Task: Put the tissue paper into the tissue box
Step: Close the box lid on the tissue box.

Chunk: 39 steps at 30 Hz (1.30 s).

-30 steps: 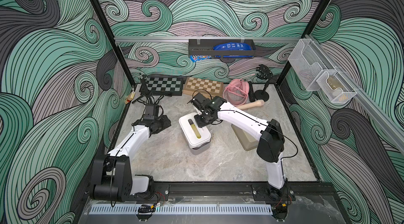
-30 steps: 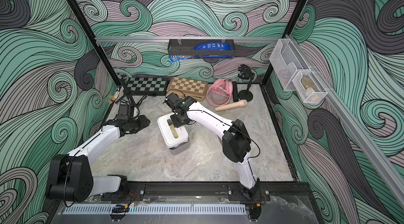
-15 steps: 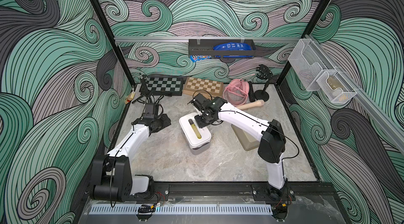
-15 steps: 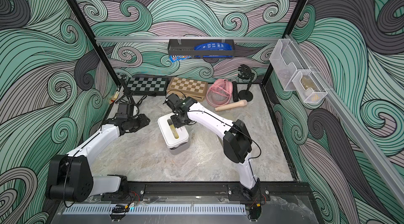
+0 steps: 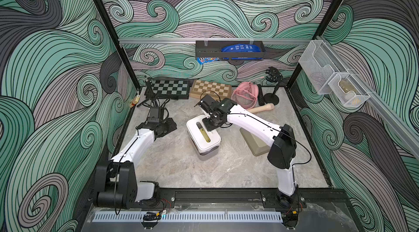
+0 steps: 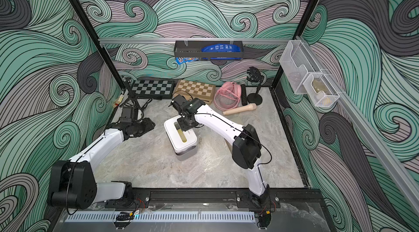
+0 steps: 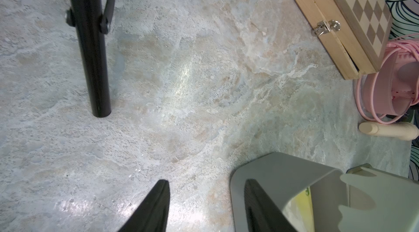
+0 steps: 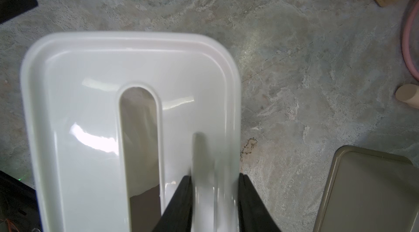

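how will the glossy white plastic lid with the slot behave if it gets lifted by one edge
The glossy white plastic lid looks rigid, so it probably keeps its shape rather than flopping. Its shiny surface suggests it may slip in the right gripper, whose jaws straddle only the rim. Held at one side, it will likely tilt.

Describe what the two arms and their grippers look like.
Both the left arm and right arm have smooth white link shells between boxy black joint housings, on black bases. A thin black cable runs along each, looping free near the joints. The left gripper and right gripper each end in two flat, tapering black fingers. No markings are legible.
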Motion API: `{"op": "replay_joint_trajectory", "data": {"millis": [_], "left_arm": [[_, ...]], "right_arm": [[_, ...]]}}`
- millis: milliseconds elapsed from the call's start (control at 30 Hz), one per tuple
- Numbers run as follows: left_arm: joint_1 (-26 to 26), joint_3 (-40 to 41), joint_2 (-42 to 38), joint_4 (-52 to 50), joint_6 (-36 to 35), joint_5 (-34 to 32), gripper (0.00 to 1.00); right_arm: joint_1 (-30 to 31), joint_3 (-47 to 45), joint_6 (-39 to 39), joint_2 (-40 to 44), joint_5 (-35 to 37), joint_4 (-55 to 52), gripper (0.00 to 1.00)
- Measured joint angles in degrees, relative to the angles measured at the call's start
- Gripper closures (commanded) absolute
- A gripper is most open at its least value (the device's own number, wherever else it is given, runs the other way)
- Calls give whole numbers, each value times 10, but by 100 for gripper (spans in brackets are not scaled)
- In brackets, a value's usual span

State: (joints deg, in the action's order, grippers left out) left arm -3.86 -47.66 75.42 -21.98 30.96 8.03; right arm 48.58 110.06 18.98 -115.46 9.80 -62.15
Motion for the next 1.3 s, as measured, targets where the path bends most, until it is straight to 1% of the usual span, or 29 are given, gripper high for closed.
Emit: {"op": "replay_joint_trajectory", "data": {"millis": [500, 967, 1300], "left_arm": [[0, 0, 0, 0, 0, -1, 44], [0, 0, 0, 0, 0, 0, 44], [0, 0, 2, 2, -10, 17, 43]], "right_arm": [[4, -41, -2, 0, -10, 37, 80], [4, -44, -2, -5, -25, 44, 79], [12, -40, -6, -31, -11, 41, 80]]}}
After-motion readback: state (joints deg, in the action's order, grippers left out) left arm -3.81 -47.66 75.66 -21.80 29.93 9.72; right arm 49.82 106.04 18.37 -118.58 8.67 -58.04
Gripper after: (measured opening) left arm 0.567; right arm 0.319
